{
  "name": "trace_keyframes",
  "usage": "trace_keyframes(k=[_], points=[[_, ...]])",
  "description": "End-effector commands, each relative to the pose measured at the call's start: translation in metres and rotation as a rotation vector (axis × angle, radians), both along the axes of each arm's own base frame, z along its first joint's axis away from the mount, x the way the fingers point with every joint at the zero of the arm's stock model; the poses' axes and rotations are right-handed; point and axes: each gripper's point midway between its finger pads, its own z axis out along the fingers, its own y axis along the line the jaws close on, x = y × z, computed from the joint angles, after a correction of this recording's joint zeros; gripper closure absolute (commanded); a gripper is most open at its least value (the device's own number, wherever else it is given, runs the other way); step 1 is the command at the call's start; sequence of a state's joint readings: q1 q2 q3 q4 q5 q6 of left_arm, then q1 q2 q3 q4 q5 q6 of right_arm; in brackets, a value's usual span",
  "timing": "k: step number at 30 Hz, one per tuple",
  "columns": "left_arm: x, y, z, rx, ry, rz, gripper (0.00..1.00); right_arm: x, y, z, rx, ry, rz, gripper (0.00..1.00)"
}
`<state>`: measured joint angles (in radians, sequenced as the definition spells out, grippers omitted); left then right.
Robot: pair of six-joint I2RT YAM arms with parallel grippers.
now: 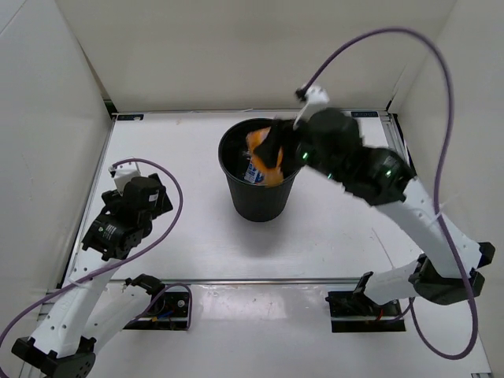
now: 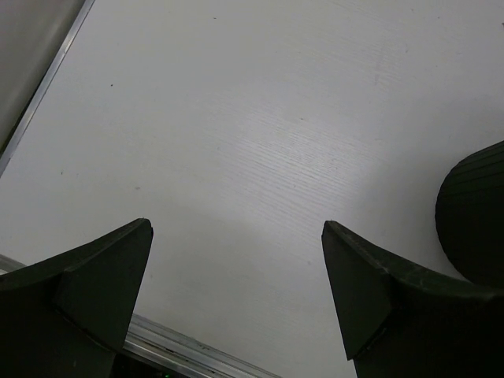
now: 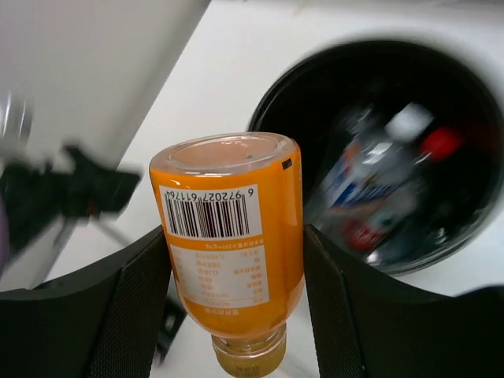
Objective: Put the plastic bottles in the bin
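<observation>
The black bin stands at the table's middle back. My right gripper is shut on the squat orange bottle and holds it over the bin's opening. In the right wrist view the orange bottle sits between the two fingers, its base towards the camera, with the bin beyond. Several clear bottles lie inside the bin, one with a blue-white label, one with a red cap. My left gripper is open and empty above bare table, left of the bin.
White walls enclose the table on three sides. A metal rail runs along the near table edge. Purple cables loop from both arms.
</observation>
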<state>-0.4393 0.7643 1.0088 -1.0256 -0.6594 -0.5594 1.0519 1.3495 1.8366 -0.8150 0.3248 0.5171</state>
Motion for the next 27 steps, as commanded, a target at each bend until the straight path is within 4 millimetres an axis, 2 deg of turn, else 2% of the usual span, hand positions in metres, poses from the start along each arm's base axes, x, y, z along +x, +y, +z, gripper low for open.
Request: trace_keyframes(k=[1, 2, 3, 4, 5, 6, 8, 9, 10, 12, 13, 16, 17, 19, 20, 22, 23, 27], points=[[-0.003, 0.005, 0.004, -0.028, -0.032, 0.051, 0.00, 0.048, -0.019, -0.012, -0.130, 0.000, -0.014, 0.63], [-0.003, 0.004, 0.004, -0.034, -0.029, 0.045, 0.00, 0.050, -0.013, 0.009, -0.075, -0.018, 0.030, 0.56], [-0.003, 0.004, 0.004, -0.034, -0.029, 0.045, 0.00, 0.062, -0.005, 0.002, -0.083, 0.004, 0.035, 0.51], [-0.003, 0.004, 0.004, -0.041, -0.032, 0.049, 0.00, 0.071, -0.007, 0.001, -0.087, 0.009, 0.033, 0.46], [-0.003, 0.004, 0.004, -0.041, -0.032, 0.049, 0.00, 0.072, -0.002, 0.000, -0.084, 0.016, 0.049, 0.32], [-0.003, 0.003, 0.004, -0.049, -0.035, 0.054, 0.00, 0.074, 0.003, -0.012, -0.116, 0.042, 0.065, 0.27], [-0.002, 0.003, 0.002, -0.044, -0.026, 0.054, 0.00, 0.071, 0.003, -0.021, -0.137, 0.073, 0.079, 0.18], [0.000, 0.001, 0.004, -0.052, -0.029, 0.060, 0.00, 0.068, 0.004, -0.030, -0.147, 0.104, 0.084, 0.00], [-0.001, 0.002, 0.003, -0.048, -0.020, 0.060, 0.00, 0.067, -0.005, -0.041, -0.173, 0.134, 0.073, 0.00], [0.001, 0.001, 0.005, -0.056, -0.023, 0.066, 0.00, 0.066, -0.023, -0.036, -0.169, 0.141, 0.015, 0.00], [0.001, 0.001, 0.009, -0.061, -0.032, 0.066, 0.00, 0.069, -0.043, -0.038, -0.163, 0.189, -0.075, 0.00], [0.003, -0.002, 0.010, -0.075, -0.031, 0.062, 0.00, 0.067, -0.090, -0.018, -0.062, 0.197, -0.204, 0.00], [0.004, -0.005, 0.007, -0.077, -0.018, 0.055, 0.00, 0.055, -0.103, -0.019, -0.037, 0.193, -0.205, 0.00], [0.003, -0.008, 0.003, -0.098, -0.002, 0.058, 0.00, 0.051, -0.120, -0.020, 0.015, 0.192, -0.214, 0.00], [0.004, -0.010, -0.005, -0.093, 0.023, 0.053, 0.00, 0.042, -0.129, -0.015, 0.033, 0.160, -0.200, 0.00], [0.003, -0.013, -0.010, -0.126, 0.029, 0.067, 0.00, 0.043, -0.146, -0.033, 0.012, 0.188, -0.245, 0.00], [0.004, -0.014, -0.012, -0.128, 0.036, 0.072, 0.00, 0.037, -0.154, -0.038, 0.000, 0.200, -0.253, 0.00], [0.010, -0.019, -0.017, -0.145, 0.042, 0.078, 0.00, 0.036, -0.180, -0.059, -0.054, 0.260, -0.309, 0.00]])
